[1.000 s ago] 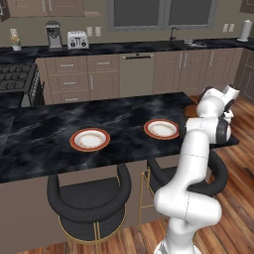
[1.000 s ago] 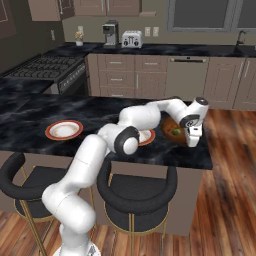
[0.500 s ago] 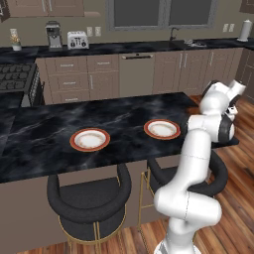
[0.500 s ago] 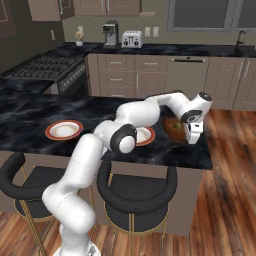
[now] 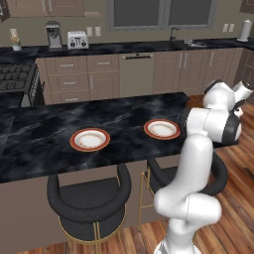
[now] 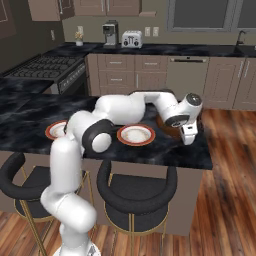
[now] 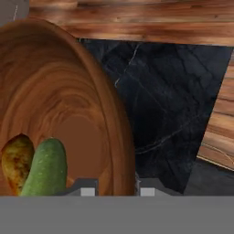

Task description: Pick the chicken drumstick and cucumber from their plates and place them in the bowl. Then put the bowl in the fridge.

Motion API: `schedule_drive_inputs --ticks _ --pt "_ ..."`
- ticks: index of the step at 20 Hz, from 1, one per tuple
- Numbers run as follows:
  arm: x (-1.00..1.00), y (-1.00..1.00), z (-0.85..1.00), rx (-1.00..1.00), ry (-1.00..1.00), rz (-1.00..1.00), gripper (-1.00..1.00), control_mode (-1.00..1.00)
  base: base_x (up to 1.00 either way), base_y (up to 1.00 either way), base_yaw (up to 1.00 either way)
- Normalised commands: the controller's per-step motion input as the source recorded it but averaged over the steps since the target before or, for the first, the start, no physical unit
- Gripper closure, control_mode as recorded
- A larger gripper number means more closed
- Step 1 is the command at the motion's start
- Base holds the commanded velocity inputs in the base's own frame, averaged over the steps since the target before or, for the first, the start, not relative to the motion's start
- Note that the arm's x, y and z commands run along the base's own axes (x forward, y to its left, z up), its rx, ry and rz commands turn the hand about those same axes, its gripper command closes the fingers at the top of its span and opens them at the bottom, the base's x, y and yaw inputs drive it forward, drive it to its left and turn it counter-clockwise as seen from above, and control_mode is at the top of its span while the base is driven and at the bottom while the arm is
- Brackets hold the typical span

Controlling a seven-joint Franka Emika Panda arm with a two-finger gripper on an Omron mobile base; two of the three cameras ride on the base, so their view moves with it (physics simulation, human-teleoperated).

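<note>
Two orange-rimmed plates (image 5: 90, 139) (image 5: 162, 129) are lying bare on the black marble counter (image 5: 49, 129). The white arm (image 5: 198, 163) is rising at the right, bending over the counter's far end, above two black stools (image 5: 89, 196).

Home kitchen: stove (image 6: 41, 67), toaster (image 5: 77, 39), island counter (image 5: 59, 124).

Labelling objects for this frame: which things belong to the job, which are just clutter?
Job:
bowl, rim between the shut fingers
cucumber, in bowl
chicken drumstick, in bowl
two plates

Clutter:
toaster
coffee maker
stools
stove
</note>
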Motion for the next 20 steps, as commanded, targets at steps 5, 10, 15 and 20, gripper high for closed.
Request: schedule_drive_inputs --ticks 5,10,15,20 --pt "-0.43 0.55 0.14 -0.33 -0.09 -0.04 1.00 -1.00 0.00 0.00 0.00" --pt "-0.30 0.40 0.35 -0.09 0.11 -0.15 1.00 -1.00 0.00 0.00 0.00" --pt "-0.39 0.39 0.34 0.07 0.00 -0.26 1.00 -1.00 0.00 0.00 0.00" --pt "-0.35 0.39 0.39 0.26 0.00 -0.30 1.00 -1.00 0.00 0.00 0.00"
